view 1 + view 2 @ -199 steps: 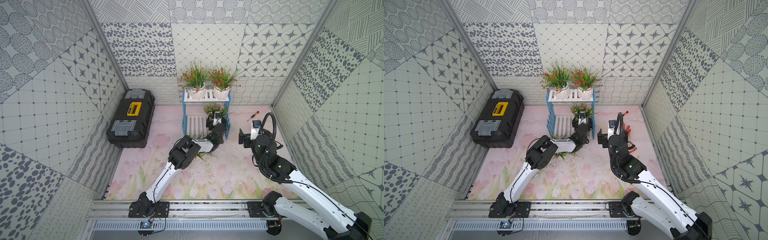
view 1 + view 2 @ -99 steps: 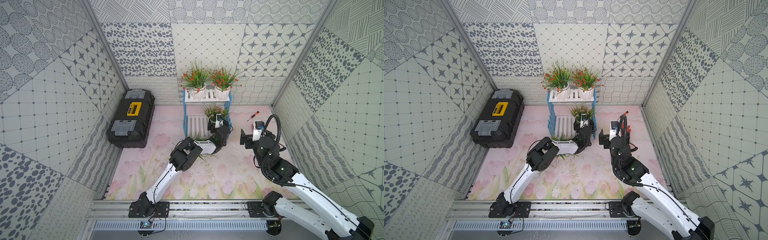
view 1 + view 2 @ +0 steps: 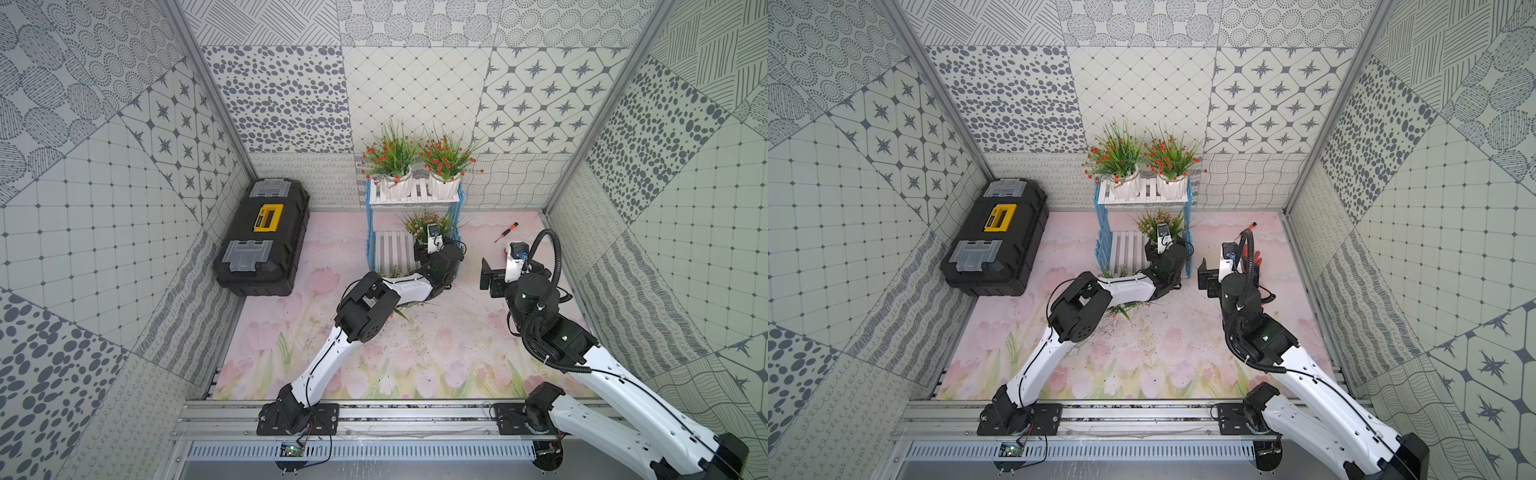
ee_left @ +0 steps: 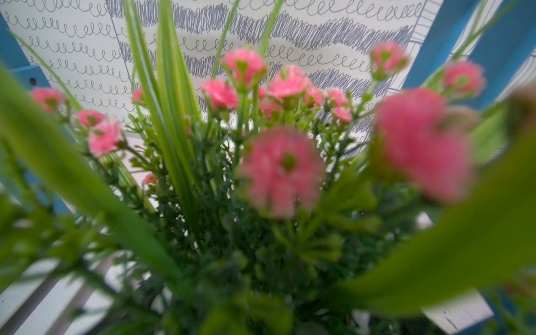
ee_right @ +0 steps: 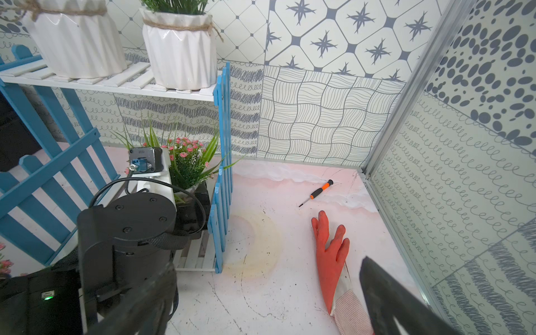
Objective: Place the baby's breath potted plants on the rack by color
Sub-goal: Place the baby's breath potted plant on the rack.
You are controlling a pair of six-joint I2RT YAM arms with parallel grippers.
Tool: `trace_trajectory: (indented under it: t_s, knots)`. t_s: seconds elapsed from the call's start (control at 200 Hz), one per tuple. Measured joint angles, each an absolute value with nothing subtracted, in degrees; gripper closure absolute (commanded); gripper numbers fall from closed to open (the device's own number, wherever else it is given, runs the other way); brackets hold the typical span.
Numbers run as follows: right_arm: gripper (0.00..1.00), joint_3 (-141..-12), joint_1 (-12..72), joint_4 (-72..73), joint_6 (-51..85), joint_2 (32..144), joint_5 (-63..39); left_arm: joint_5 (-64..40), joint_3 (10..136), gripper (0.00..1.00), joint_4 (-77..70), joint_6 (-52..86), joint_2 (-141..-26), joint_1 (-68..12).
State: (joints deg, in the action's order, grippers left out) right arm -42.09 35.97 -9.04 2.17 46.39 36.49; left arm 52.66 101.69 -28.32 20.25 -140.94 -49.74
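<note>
Two red-flowered baby's breath potted plants (image 3: 390, 156) (image 3: 442, 158) stand side by side on the top shelf of the rack (image 3: 392, 249). A pink-flowered plant (image 3: 422, 220) stands upright at the right end of the lower shelf. My left gripper (image 3: 422, 251) is shut on its white pot, and its flowers (image 4: 278, 171) fill the left wrist view and hide the jaws. Another pink plant (image 3: 405, 309) lies on the mat in front of the rack, mostly hidden under my left arm. My right gripper (image 3: 490, 278) hangs open and holds nothing, right of the rack.
A black and yellow toolbox (image 3: 262, 237) sits at the back left against the wall. An orange-handled screwdriver (image 3: 506, 232) and an orange glove (image 5: 330, 252) lie on the mat right of the rack, near my right arm. Patterned walls close in three sides.
My left wrist has shifted slightly to the right at the lower shelf, with the pink plant still in it. The right arm has hardly moved.
</note>
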Motion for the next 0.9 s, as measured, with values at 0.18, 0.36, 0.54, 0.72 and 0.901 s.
trace_trajectory:
  t_s: [0.18,0.36,0.54,0.72,0.901]
  knots:
    - [0.02,-42.09,35.97,-9.04,2.17,46.39,36.49,52.62,101.51,0.26,-26.52,23.22,-140.53,-49.74]
    - [0.02,-42.09,35.97,-9.04,2.15,46.39,36.49,52.66,101.47,0.26,-26.02,24.53,-140.46,-49.74]
    - [0.02,-42.09,35.97,-9.04,2.15,46.39,36.49,52.23,101.45,0.26,-25.93,24.58,-140.44,-49.71]
    - [0.02,-42.09,35.94,-9.02,2.15,46.39,36.49,50.06,103.02,0.25,-19.73,26.44,-139.68,-49.34]
    - [0.02,-42.09,35.92,-8.99,2.15,46.48,36.49,48.34,102.74,0.25,-17.26,27.22,-138.93,-49.34]
